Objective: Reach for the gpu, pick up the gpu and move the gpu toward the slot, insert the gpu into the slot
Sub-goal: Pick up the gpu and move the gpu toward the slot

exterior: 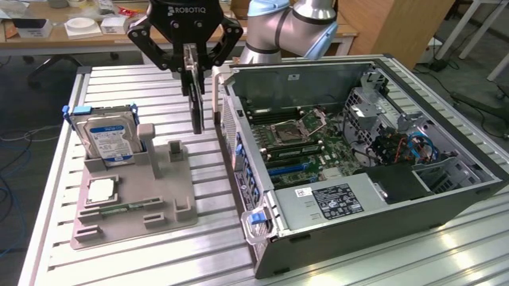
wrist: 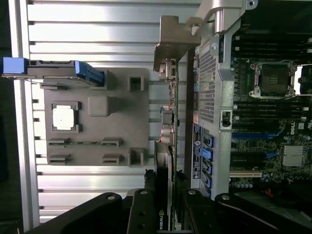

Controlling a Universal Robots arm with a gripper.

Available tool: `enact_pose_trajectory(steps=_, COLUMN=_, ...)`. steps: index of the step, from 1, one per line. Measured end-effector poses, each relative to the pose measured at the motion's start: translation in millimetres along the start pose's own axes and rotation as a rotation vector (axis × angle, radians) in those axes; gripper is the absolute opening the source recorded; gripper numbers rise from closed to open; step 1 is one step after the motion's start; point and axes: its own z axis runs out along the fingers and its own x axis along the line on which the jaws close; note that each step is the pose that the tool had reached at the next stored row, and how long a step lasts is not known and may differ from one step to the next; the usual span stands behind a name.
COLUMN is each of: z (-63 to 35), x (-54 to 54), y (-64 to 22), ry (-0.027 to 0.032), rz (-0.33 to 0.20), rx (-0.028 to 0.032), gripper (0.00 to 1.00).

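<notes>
My gripper [exterior: 193, 62] hangs above the slatted table with its black fingers shut on the top edge of the gpu [exterior: 195, 104]. The gpu is a thin dark card held on edge in the air, between the grey fixture [exterior: 131, 196] and the open computer case [exterior: 238, 137]. In the wrist view the gpu [wrist: 169, 141] runs edge-on from my gripper [wrist: 165, 200] up to its silver bracket [wrist: 173, 44], close beside the case's perforated rear wall. The blue slot [exterior: 291, 169] lies on the green motherboard inside the case, also visible as the blue slot [wrist: 253, 135] past that wall.
The grey fixture holds a hard drive [exterior: 107, 134] standing in blue rails, a processor chip [exterior: 101, 190] and a green memory stick [exterior: 119, 210]. Inside the case sit the processor socket [exterior: 288, 132], a power supply [exterior: 334, 199] and loose cables [exterior: 406, 149].
</notes>
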Motion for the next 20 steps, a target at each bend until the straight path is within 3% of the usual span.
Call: enact_pose_trajectory(steps=20, z=0.3, x=-16.4, y=0.2, ry=0.0000, rz=0.000, rx=0.0000, gripper=0.26)
